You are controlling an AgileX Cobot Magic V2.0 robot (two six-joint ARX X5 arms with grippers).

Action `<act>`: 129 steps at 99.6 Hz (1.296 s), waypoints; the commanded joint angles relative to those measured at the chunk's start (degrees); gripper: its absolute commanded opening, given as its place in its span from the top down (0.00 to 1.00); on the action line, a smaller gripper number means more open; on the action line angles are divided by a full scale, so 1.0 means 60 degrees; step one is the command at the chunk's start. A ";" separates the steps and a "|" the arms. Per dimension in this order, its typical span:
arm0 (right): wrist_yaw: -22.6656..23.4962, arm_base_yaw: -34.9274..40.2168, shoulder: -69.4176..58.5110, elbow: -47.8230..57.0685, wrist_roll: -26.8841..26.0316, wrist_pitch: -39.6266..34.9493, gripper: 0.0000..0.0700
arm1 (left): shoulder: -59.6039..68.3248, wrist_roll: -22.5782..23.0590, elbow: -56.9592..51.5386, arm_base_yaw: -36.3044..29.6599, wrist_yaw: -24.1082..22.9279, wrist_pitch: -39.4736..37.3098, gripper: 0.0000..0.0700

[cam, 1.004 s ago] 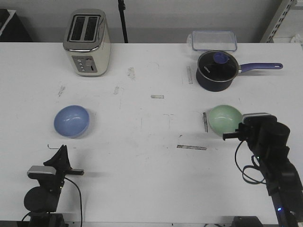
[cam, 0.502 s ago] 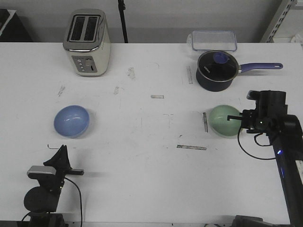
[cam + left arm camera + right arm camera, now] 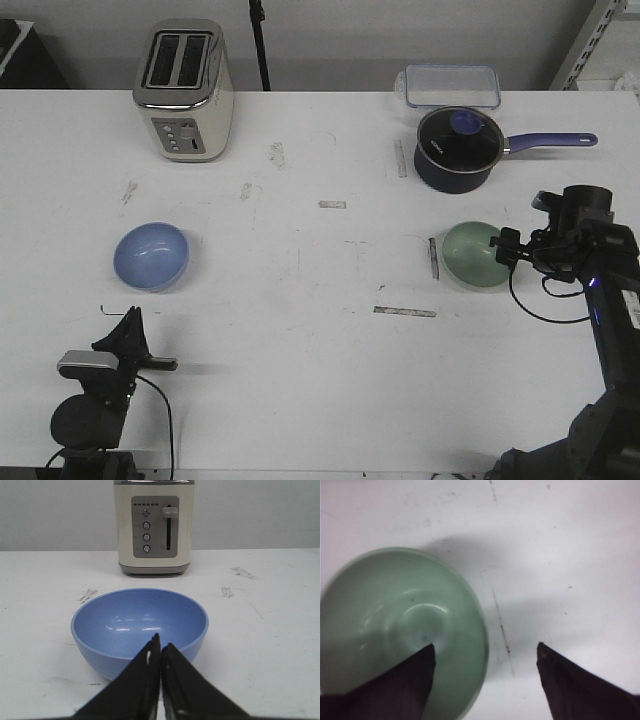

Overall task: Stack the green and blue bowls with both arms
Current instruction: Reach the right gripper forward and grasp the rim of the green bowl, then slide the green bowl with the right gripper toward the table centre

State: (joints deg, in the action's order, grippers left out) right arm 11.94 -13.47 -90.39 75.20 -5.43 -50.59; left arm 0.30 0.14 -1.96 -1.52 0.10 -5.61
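Right claw spread wide, one finger over the green bowl, other outside the rim, prob. set to pinch the wall. Left claw closed, parked near the blue bowl on the surface's left.

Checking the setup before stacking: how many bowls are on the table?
2. The blue bowl sits on the table's left side, the green bowl on the right, below the saucepan.
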 commanded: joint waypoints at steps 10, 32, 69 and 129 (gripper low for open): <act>0.0120 -0.0007 -0.0816 0.0142 -0.0044 0.0277 0.34 | -0.0018 0.0051 0.0200 0.0007 0.0000 -0.0138 1.00; 0.0117 -0.0004 -0.1566 0.0142 -0.0055 0.0554 0.63 | -0.0018 0.0051 0.0200 0.0007 0.0000 -0.0142 1.00; 0.0124 -0.0004 -0.1257 0.0226 -0.0058 0.0637 1.00 | -0.0018 0.0051 0.0200 0.0007 0.0000 -0.0142 1.00; 0.0750 0.3643 -0.0266 0.0226 -0.2594 0.1162 1.00 | -0.0018 0.0051 0.0200 0.0007 0.0000 -0.0142 1.00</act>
State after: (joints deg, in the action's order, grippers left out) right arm 16.32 5.26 -90.70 75.44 -15.11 -45.32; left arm 0.30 0.12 -1.96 -1.52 0.10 -5.63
